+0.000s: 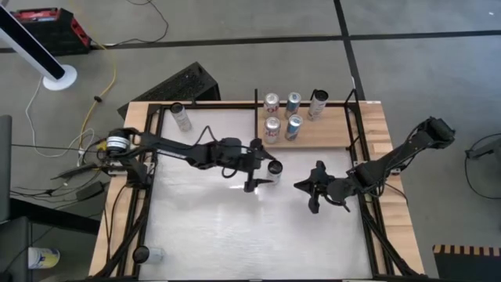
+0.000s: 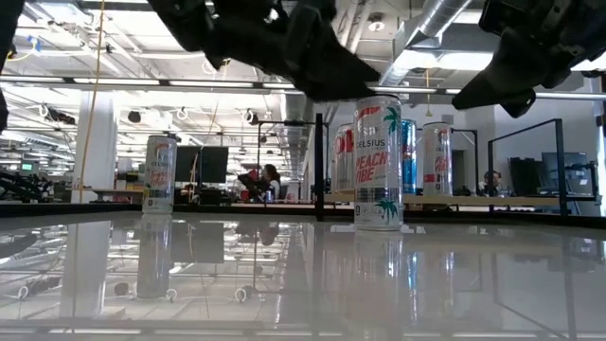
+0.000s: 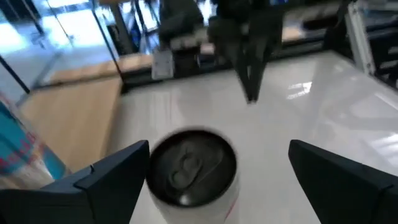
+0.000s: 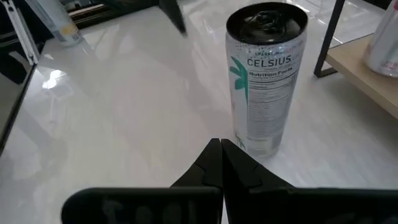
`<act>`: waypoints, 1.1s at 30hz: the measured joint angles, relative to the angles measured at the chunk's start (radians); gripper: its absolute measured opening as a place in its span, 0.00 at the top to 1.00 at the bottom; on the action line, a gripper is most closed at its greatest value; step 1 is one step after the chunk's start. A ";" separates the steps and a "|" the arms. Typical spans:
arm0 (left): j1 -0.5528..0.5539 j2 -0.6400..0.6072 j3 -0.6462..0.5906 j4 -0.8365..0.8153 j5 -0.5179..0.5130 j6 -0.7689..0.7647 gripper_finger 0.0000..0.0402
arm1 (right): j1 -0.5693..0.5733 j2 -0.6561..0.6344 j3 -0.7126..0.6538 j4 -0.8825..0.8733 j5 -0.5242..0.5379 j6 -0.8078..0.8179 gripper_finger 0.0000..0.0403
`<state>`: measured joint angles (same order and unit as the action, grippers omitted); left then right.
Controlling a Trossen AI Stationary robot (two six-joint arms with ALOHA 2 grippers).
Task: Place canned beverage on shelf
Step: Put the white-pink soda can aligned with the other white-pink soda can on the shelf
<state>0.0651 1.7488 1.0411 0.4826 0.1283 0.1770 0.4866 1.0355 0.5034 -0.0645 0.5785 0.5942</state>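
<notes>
The left gripper [image 1: 262, 174] hangs over the white table [image 1: 211, 235] with its two fingers [image 3: 106, 180] spread wide and empty. A silver can [image 1: 274, 168] stands upright just below and between them, nearer one finger than the other, with clear air on both sides and nothing touching it. In the low view this can [image 2: 378, 163] sits on the glossy top with the gripper above its lid.

Just past the can from this gripper lies the near edge of the shelf [image 1: 329, 133], a light wooden board with thin black rails at its ends. Five cans [image 1: 283, 114] stand in two rows over most of the board; the right end is bare wood.

The right gripper [image 1: 315, 188] waits over the table on the other side of the can, well apart from it, its fingers [image 4: 221, 163] pressed together and holding nothing. Open white surface stretches between the two grippers and toward the front edge of the table.

Another can [image 1: 182, 117] stands alone by the table's far left corner.
</notes>
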 joint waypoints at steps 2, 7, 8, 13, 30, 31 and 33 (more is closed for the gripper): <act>0.006 0.031 0.023 -0.002 -0.001 -0.007 0.07 | 0.002 0.000 0.000 -0.005 0.000 0.005 0.95; 0.012 0.074 0.075 0.008 -0.009 -0.001 0.07 | 0.005 0.000 0.000 -0.023 0.000 0.008 0.95; 0.012 0.083 0.082 0.002 -0.009 0.000 0.07 | 0.005 0.000 0.000 -0.024 0.000 0.008 0.95; 0.009 0.152 0.108 -0.005 0.014 -0.027 0.07 | 0.003 0.000 0.000 -0.038 0.000 0.008 0.95; -0.022 0.168 0.111 -0.032 0.041 -0.021 0.32 | 0.002 0.000 0.000 -0.048 0.025 0.008 0.93; -0.023 0.168 0.111 -0.032 0.042 -0.024 0.37 | 0.002 0.000 0.000 -0.048 0.025 0.008 0.92; -0.023 0.168 0.111 -0.032 0.043 -0.025 0.42 | 0.002 0.000 0.000 -0.048 0.024 0.008 0.92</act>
<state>0.0422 1.9171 1.1522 0.4511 0.1709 0.1525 0.4885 1.0352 0.5030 -0.1124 0.6026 0.6025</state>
